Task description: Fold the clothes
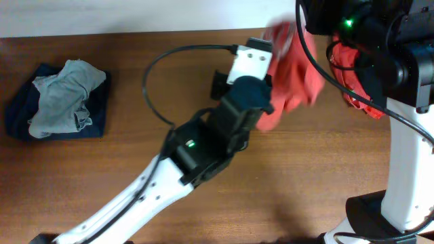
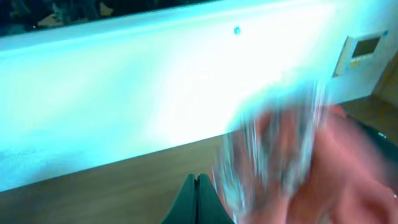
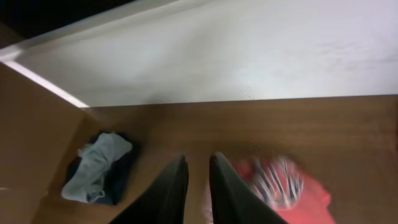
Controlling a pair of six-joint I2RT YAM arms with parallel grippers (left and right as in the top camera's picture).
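A brown wooden table fills the scene, with a white wall running along its far edge. The left arm reaches from the near left corner up to the middle of the table, and its black cable loops out to the side. The right arm stands on its white base at the right edge, its dark upper joints bent over the far right corner and partly covering a second red garment bunched there. The orange-red T-shirt is a crumpled, blurred mass at the far middle of the table, just beside the left wrist and between the two arms. The right wrist camera catches its light-and-dark lettering as smeared stripes. Well apart at the far left lies a navy garment with a pale grey-green garment heaped on top of it. The left gripper has its jaws pressed together, the shirt blurred just to its right; whether any cloth is pinched cannot be told. The right gripper points well forward over the table, jaws slightly apart with bare wood showing between them.
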